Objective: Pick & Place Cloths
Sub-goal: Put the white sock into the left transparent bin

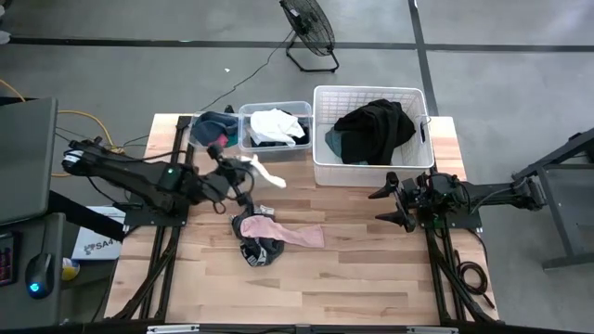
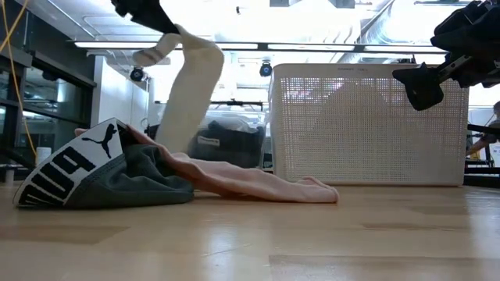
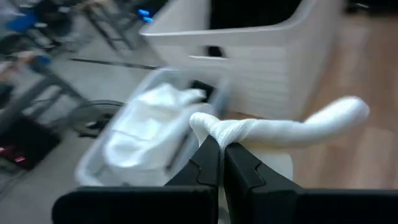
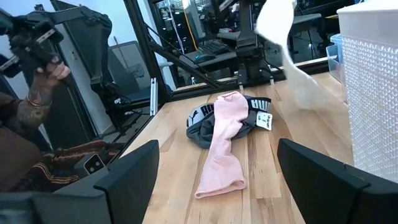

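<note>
My left gripper is raised over the table's left middle, shut on a white sock. In the low view the sock hangs down from it. Below, a pink sock lies flat, one end draped on a dark garment with a black-lettered white waistband. More cloths fill two clear bins and the white basket at the far edge. My right gripper waits at the right, open and with nothing between its fingers. My left gripper pinches a bunched part of the white sock near one end, between its two fingertips. The fingers reach in from the table's left, slanting a little downward. A short end sticks out; the long part hangs below, off the table.
The white slatted basket holds a black cloth. One clear bin holds a white cloth, the other blue ones. A person's hand shows beyond the near edge. Bare wood lies at the near side.
</note>
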`<control>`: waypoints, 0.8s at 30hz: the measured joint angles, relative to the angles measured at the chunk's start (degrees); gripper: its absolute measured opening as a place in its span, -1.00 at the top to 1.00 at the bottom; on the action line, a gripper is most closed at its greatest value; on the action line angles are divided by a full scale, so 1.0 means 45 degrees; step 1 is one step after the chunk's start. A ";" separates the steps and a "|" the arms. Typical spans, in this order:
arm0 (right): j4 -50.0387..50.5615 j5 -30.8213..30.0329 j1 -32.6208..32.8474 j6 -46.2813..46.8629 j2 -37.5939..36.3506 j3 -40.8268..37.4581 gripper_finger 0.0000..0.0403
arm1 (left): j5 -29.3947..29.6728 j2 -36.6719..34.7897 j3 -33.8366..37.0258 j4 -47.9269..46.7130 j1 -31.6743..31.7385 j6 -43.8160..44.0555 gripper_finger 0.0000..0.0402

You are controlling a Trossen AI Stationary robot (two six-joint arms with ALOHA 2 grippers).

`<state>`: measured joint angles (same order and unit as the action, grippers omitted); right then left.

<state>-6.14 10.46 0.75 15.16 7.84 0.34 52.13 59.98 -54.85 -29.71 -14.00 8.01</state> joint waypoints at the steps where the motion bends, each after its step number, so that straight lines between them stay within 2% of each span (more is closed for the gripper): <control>1: -0.0001 0.0005 0.0000 0.0000 -0.0004 -0.0001 -0.58 | 0.0381 -0.0119 0.0000 0.0009 0.0004 -0.0001 1.00; 12: -0.0001 0.0003 -0.0003 0.0000 0.0000 -0.0005 -0.58 | 0.4701 -0.1400 0.0000 0.1017 0.0019 -0.1005 1.00; 19: 0.0002 0.0000 0.0001 0.0000 0.0000 -0.0001 -0.58 | 0.8190 -0.2049 0.0000 0.1486 0.0019 -0.1999 1.00; 24: -0.0003 0.0005 0.0002 0.0000 0.0000 0.0000 -0.58 | 0.8438 -0.2562 0.0000 0.1251 0.0722 -0.2015 1.00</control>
<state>-6.15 10.48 0.75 15.16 7.84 0.34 90.10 48.45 -54.85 -24.08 -10.75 -1.06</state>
